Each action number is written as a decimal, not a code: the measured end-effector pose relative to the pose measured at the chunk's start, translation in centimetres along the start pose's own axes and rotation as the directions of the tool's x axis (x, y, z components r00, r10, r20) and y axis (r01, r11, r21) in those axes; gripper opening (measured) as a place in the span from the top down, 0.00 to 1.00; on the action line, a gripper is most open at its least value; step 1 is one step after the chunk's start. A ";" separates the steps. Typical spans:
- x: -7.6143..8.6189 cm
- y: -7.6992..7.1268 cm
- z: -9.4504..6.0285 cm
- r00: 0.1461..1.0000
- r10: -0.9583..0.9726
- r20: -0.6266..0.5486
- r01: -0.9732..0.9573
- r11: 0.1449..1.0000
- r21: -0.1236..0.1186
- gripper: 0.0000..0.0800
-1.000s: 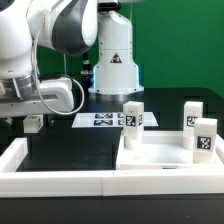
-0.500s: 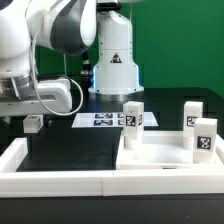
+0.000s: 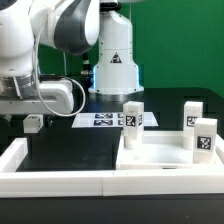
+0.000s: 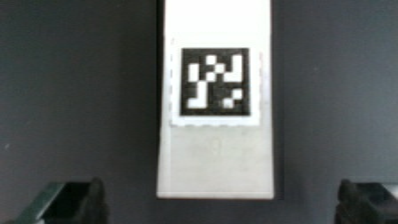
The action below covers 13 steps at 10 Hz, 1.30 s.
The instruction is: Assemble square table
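The gripper hangs with jaws spread wide, empty, directly above a white block leg lying flat on the black table; the leg looks light, rigid, smooth plastic; pinch its long sides beside its tag.

Behind the scene we see a flat green wall filling the upper part of the exterior view, evenly lit, with no window in sight. Below it lies the desk, its surface matte black and dark enough to swallow most shadow. A long white border wall runs along the desk's near edge and up the exterior view's left. Farther back, the marker board lies flat on the black surface.
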State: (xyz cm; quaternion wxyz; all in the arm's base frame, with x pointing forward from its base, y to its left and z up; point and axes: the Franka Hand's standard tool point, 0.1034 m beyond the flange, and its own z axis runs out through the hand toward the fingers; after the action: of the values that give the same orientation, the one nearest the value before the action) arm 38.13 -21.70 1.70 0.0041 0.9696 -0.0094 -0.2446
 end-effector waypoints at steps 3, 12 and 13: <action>-0.2 0.2 0.3 0.987 -0.015 0.162 0.011 1.000 0.021 0.19; -2.7 -0.1 3.2 0.925 -0.032 0.378 0.013 0.999 0.052 0.19; -3.5 -0.2 3.8 0.920 -0.031 0.390 0.008 0.998 0.058 0.19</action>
State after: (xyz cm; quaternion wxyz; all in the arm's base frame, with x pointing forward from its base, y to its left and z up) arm 33.28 -21.42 0.03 -0.0273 0.9011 -0.0072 -0.4326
